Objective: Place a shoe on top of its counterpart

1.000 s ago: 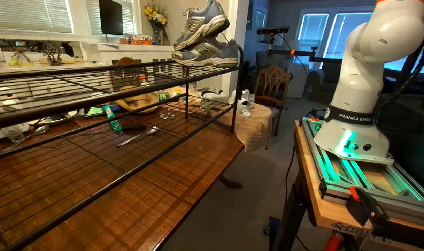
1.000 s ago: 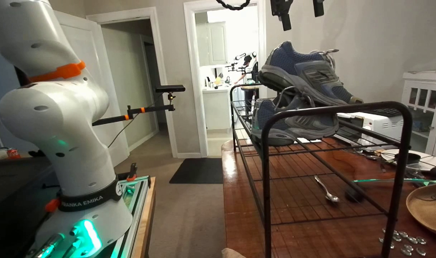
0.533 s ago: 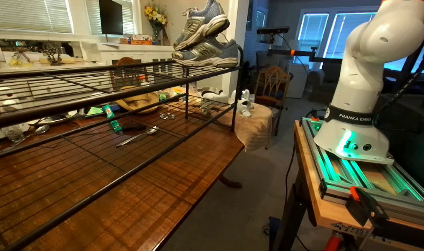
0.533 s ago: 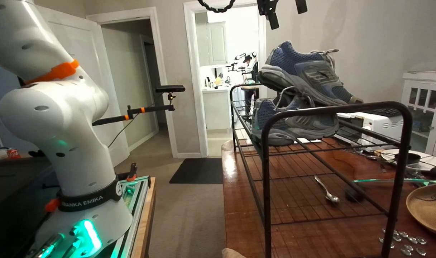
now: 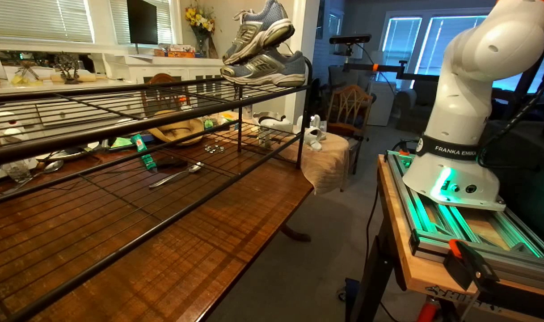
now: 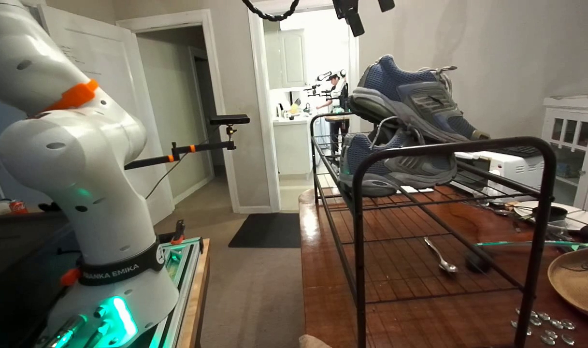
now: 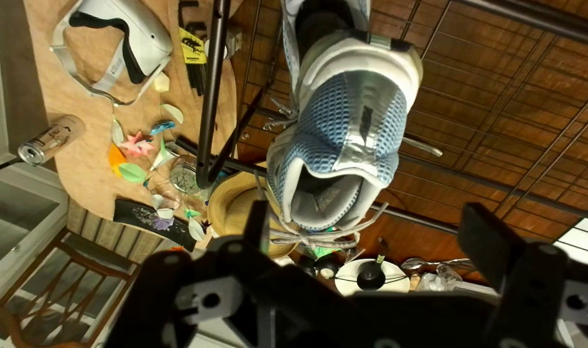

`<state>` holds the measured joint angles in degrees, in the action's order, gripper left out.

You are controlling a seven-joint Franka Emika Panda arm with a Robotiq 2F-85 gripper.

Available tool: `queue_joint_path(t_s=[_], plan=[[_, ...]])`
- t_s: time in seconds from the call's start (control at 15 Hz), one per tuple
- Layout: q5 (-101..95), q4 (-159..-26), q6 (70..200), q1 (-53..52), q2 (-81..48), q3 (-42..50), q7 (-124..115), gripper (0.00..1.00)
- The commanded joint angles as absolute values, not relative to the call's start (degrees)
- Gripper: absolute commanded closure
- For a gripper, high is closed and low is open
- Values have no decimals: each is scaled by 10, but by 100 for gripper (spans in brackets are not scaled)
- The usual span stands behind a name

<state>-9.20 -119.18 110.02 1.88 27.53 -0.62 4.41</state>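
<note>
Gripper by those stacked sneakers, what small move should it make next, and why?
Probably ease the gripper up and away, jaws kept open: it holds nothing, and the upper sneaker already rests, tilted, on its counterpart, so lowering or closing now might knock it off.

In an exterior view, the gripper (image 6: 371,18) hangs apart, above and left of the upper shoe (image 6: 417,99). Below the gripper, that shoe rests tilted on the lower shoe (image 6: 407,167), which stands on the upper level of the rack (image 6: 359,251). Farther beneath, the rack stands on a table (image 6: 318,275), over a spoon (image 6: 447,266). In the wrist view, left of the gripper, a headset (image 7: 144,38) lies on a cloth (image 7: 88,176).
</note>
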Motion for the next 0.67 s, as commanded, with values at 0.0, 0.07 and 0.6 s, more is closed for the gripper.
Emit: queue_joint_path(t_s=[0.0,0.07,0.6], plan=[[-115,-1234,1112,24,318,-15,2,0],[-116,-1238,1107,25,325,-15,-4,0],[-113,-1238,1099,25,336,-13,-19,0]])
